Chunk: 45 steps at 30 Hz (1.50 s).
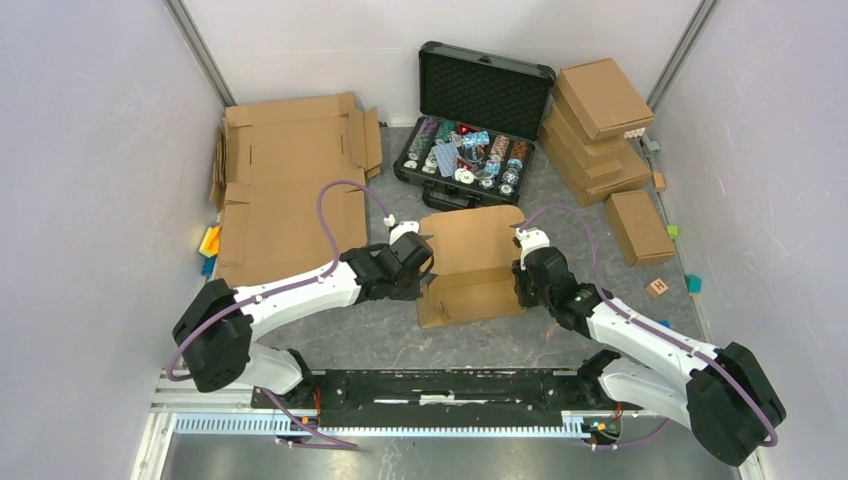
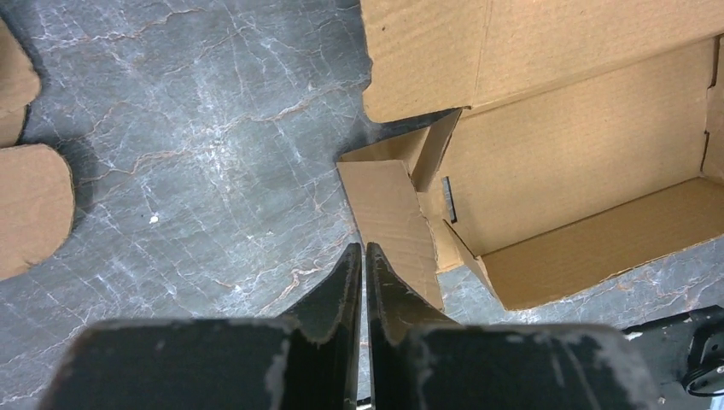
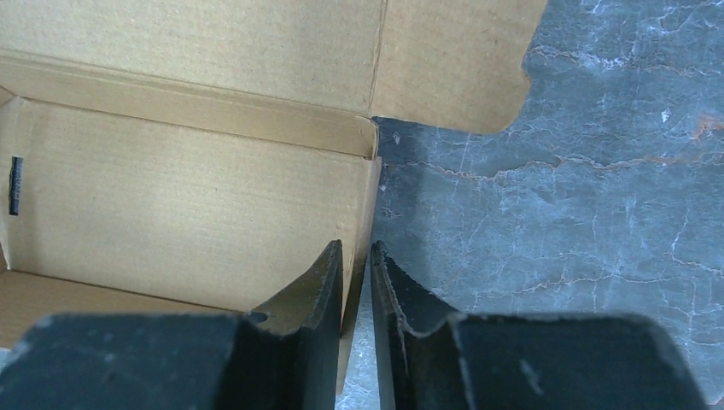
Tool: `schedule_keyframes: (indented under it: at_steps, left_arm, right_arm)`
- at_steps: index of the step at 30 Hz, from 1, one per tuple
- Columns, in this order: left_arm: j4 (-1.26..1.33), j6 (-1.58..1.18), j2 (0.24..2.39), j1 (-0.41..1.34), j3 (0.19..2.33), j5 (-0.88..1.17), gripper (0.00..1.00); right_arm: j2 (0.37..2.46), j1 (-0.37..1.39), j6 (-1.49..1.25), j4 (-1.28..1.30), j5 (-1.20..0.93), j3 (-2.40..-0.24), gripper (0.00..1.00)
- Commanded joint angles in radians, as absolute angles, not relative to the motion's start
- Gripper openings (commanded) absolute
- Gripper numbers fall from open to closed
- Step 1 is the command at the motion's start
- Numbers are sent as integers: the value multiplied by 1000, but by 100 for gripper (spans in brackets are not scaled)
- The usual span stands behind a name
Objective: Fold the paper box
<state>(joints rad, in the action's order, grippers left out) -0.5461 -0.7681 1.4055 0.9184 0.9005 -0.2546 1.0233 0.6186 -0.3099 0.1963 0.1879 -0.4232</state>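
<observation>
Grey table [image 1: 400, 340] bare before box front edge. Left pincer [image 2: 363, 248] closed beside paper box [image 1: 475, 262] flap; right pincer [image 3: 356, 246] pinches side wall.

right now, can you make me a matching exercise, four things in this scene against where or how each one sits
Things:
1 paper box
2 black case
3 closed brown boxes
4 cardboard sheets

Place or state:
a flat, far left
b stacked, far right
c lid up, far middle
d centre, walls raised, top open

Pairs: 1-d, 2-c, 3-b, 4-a
</observation>
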Motion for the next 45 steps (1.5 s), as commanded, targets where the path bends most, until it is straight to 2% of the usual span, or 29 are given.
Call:
schedule_keyframes:
  at_steps: [1,4,5,7,8,13,19,23,25,27,29,36,40,45]
  left_arm:
    - [-577,-746,1378,920,941,-270,10]
    - [-576,-733,1371,920,952,-258,7]
    - [-577,-732,1369,920,954,-255,20]
    - [-570,-729,1368,922,952,-234,58]
    - [-560,-730,1368,924,948,-230,66]
    - [-497,-747,1391,947,933,-229,76]
    - [-497,-782,1440,972,948,-375,99]
    - [-721,-1077,1433,969,972,-630,100]
    - [-622,-1014,1376,969,913,-610,100]
    - [-590,-1030,1329,974,878,-598,92]
    - [-568,-1017,1319,983,875,-562,91]
    - [-571,-989,1439,1050,983,-469,84]
    - [-672,-970,1549,1069,1084,-445,69]
    - [-721,-1011,1597,1072,1092,-455,68]
  right_arm:
    - [1003,615,-308,172,219,-419,21]
    - [1006,615,-310,170,226,-419,21]
    - [1010,616,-311,170,225,-420,21]
    - [1011,617,-310,170,224,-420,21]
    - [1009,615,-311,170,224,-418,21]
    - [1002,617,-314,168,219,-420,21]
    - [991,616,-315,173,225,-419,21]
    - [978,617,-317,177,225,-418,21]
    - [970,616,-318,175,224,-416,21]
    - [966,616,-320,173,223,-415,21]
    - [967,616,-319,173,223,-413,21]
    - [976,616,-319,162,229,-408,21]
    - [967,617,-319,155,230,-399,21]
    - [957,618,-319,151,235,-394,22]
